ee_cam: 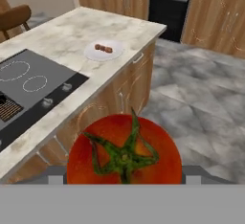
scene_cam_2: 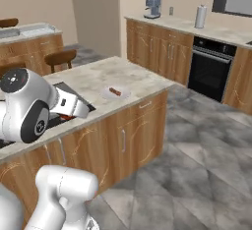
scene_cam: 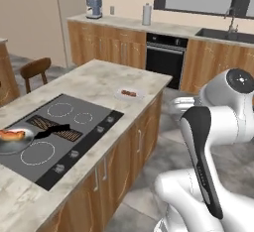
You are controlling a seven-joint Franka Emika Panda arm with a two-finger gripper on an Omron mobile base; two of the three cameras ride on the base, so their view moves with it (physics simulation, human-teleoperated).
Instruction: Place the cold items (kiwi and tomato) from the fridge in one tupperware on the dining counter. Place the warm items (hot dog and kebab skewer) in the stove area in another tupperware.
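Gripping the tomato [ee_cam: 124, 150], the gripper [ee_cam: 124, 182] is holding it close before the hand camera, green stem facing the lens, jaws spread wide around the fruit, above the grey floor beside the island counter [ee_cam: 62, 36]. Beyond it, the kebab skewer [ee_cam: 103, 48] is lying on a white plate [ee_cam: 91, 53] near the counter's edge. Farther left, the hot dog [scene_cam: 11, 135] is sitting in a pan [scene_cam: 15, 146] on the cooktop [scene_cam: 74, 107].
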